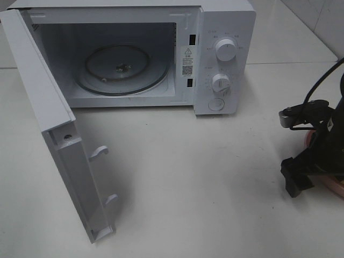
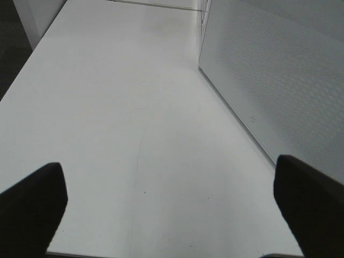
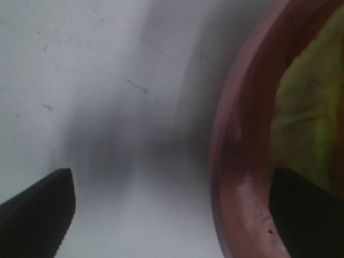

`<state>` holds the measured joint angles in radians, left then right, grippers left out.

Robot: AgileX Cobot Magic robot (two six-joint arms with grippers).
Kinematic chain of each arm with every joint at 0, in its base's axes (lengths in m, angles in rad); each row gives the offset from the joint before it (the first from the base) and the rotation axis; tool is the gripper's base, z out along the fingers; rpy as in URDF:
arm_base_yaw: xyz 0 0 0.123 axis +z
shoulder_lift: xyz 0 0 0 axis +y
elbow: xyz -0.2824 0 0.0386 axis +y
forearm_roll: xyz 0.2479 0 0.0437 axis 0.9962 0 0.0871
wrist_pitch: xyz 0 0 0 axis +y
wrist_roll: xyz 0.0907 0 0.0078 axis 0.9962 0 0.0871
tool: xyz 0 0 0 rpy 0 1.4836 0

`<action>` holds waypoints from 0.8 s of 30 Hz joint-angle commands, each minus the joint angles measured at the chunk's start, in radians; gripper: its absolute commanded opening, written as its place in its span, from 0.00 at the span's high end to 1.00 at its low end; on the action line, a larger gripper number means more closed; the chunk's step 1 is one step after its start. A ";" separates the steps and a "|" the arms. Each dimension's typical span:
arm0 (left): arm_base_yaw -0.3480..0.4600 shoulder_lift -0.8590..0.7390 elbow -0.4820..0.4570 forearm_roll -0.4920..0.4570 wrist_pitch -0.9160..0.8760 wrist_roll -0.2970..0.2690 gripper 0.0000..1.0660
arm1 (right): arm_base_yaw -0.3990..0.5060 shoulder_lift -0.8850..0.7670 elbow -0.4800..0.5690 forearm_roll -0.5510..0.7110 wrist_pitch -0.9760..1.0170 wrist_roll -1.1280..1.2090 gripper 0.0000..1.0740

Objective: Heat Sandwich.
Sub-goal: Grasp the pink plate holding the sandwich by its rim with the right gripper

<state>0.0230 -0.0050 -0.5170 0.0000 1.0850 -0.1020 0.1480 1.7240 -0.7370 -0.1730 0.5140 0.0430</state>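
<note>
From above, my right claw hangs spread wide at the bench's right edge over the pink plate; the microwave stands open. My left claw gapes, empty, beside the door. At my right wrist the sandwich lies on that plate, pale yellow-green filling showing; I should straddle the rim, close squarely, lift level.

Right arm is sitting at the high view's right edge, wrist angling down, right gripper holding its jaws spread wide. Left gripper is likewise holding its fingers far apart, tilting downward.
</note>
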 commanded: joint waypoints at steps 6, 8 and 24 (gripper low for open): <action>-0.005 -0.022 0.000 0.000 -0.011 -0.003 0.09 | -0.005 0.054 -0.027 -0.038 -0.003 0.003 0.27; -0.005 -0.022 0.000 0.000 -0.011 -0.003 0.09 | -0.005 0.056 -0.027 -0.038 -0.003 0.003 0.31; -0.005 -0.022 0.000 0.000 -0.011 -0.003 0.09 | -0.005 0.056 -0.029 -0.057 0.005 0.019 1.00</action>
<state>0.0230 -0.0050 -0.5170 0.0000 1.0850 -0.1020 0.1430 1.7790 -0.7680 -0.2470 0.5100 0.0520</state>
